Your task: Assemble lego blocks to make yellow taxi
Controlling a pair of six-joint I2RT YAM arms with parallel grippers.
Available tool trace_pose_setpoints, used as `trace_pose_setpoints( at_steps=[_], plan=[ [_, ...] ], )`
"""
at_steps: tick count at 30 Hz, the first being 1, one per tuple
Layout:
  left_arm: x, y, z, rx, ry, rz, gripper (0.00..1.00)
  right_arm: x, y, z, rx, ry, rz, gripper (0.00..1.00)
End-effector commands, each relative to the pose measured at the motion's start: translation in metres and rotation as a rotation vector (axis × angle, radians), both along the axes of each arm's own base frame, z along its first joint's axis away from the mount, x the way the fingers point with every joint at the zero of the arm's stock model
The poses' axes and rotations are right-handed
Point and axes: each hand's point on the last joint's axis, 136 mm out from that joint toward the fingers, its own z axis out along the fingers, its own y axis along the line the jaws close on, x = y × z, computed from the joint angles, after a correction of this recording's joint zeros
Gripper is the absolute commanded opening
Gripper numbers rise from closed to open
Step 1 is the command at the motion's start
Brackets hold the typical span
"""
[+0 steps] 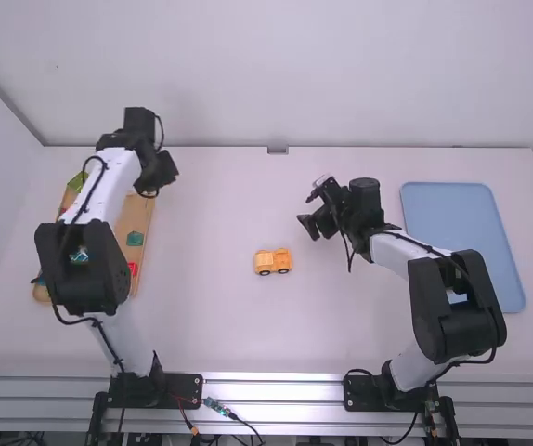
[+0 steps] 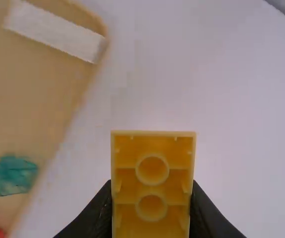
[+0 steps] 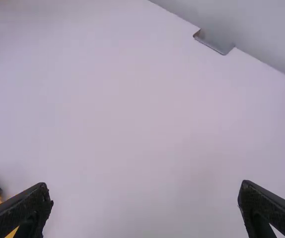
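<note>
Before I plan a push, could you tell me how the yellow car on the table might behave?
The yellow car would probably roll, since it stands on black wheels. Its blocky body looks stiff, and its low stance makes tipping seem unlikely.

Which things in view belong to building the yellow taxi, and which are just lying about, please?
For the taxi:
- yellow block, clamped in the left arm's jaws
- wheeled yellow body

Probably just lying about:
- blue tray
- green piece
- red piece
</note>
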Motion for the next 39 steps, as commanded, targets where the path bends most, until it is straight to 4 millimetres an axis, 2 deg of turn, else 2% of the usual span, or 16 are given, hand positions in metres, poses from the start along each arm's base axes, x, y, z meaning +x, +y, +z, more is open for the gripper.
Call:
trace_pose_setpoints(
  at_steps=[1,4,5,7,11,17,22,26,31,35,39],
  plan=[
    [-0.019,-0.051,0.014,-0.043,-0.056,-0.229,0.02,0.000,0.002,0.008,0.063,0.032,-0.041,0.99],
    [-0.044,-0.120,0.022,-0.189,-0.154,-0.586,0.02,-0.005,0.009,0.011,0.126,0.071,-0.021,0.99],
    [-0.048,-0.127,0.022,-0.207,-0.165,-0.622,0.02,-0.007,0.012,0.012,0.138,0.077,-0.008,0.99],
    [-0.074,-0.162,0.026,-0.319,-0.241,-0.819,0.02,-0.024,0.030,0.021,0.233,0.116,0.112,0.99],
    [-0.107,-0.187,0.025,-0.417,-0.349,-1.033,0.02,-0.055,0.048,0.044,0.399,0.167,0.332,0.99],
    [-0.146,-0.207,0.029,-0.535,-0.491,-1.225,0.02,-0.080,0.042,0.083,0.611,0.221,0.521,0.99],
    [-0.155,-0.213,0.031,-0.549,-0.544,-1.219,0.02,-0.091,0.046,0.083,0.643,0.259,0.567,0.99],
    [-0.164,-0.214,0.035,-0.558,-0.602,-1.190,0.02,-0.115,0.064,0.073,0.639,0.255,0.637,0.99],
    [-0.175,-0.213,0.032,-0.559,-0.647,-1.173,0.02,-0.119,0.072,0.075,0.684,0.271,0.563,0.99],
    [-0.183,-0.212,0.030,-0.565,-0.688,-1.159,0.02,-0.135,0.075,0.088,0.745,0.174,0.544,0.99],
    [-0.199,-0.219,0.039,-0.616,-0.776,-1.251,0.02,-0.149,0.070,0.100,0.796,0.156,0.549,0.99]
  ],
)
